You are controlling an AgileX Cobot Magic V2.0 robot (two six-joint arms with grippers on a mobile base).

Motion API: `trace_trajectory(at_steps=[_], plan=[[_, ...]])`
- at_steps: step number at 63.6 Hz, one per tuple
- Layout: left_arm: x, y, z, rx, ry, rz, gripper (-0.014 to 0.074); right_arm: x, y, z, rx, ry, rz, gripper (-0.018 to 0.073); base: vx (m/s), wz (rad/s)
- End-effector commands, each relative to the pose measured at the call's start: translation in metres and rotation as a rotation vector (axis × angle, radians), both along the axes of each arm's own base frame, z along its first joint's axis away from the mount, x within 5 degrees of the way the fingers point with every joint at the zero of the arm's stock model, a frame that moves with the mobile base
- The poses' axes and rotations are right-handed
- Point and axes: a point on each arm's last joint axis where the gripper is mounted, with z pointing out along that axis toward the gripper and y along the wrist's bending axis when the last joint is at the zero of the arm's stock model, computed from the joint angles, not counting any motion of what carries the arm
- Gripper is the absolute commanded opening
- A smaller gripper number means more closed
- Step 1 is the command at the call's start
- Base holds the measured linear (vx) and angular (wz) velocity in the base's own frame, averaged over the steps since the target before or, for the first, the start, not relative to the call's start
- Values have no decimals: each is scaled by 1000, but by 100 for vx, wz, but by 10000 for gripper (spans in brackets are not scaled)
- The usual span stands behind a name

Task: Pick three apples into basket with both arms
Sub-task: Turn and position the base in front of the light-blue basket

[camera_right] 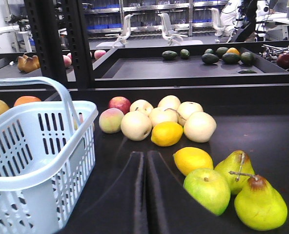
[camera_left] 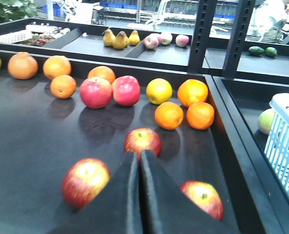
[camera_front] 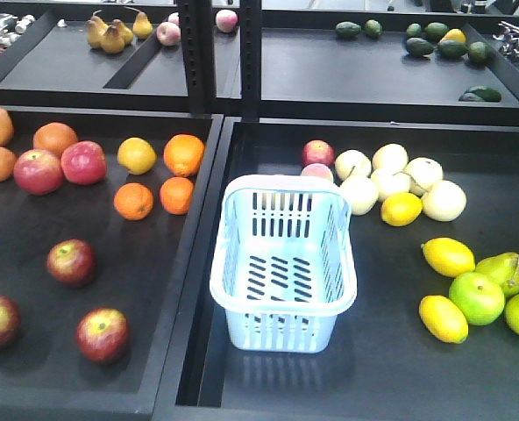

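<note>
Glossy slotted plastic basket (camera_front: 283, 272), matt tray (camera_front: 400, 351)

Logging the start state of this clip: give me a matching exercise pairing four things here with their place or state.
1 basket
2 three apples
3 left gripper
4 green apple

A front of left tray
B right tray, far right side
C fingers shut
D empty, right tray near the divider

Pairs: 1-D, 2-A, 3-C, 4-B

The matte black divided worktop (camera_front: 31, 219) carries three dull dark-red apples (camera_front: 71, 261) and round oranges (camera_front: 183, 154) in its left bay. The pale blue slotted plastic basket (camera_front: 281, 331) stands in the right bay near yellow lemons (camera_front: 448, 256).
</note>
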Motion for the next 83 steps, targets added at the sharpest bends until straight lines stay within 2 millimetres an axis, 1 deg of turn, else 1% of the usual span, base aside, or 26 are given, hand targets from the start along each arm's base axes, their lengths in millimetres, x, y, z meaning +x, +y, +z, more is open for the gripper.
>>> trace_trajectory(at_steps=[1, 42, 83], plan=[[0, -1, 4, -2, -75, -13, -6, 0, 1, 3, -1, -76, 8, -1, 11, -9], [0, -1, 4, -2, -75, -13, -6, 0, 1, 3, -1, -76, 8, -1, 8, -6], [0, -1, 4, -2, -75, -13, -6, 0, 1, 3, -1, -76, 8, -1, 2, -2]])
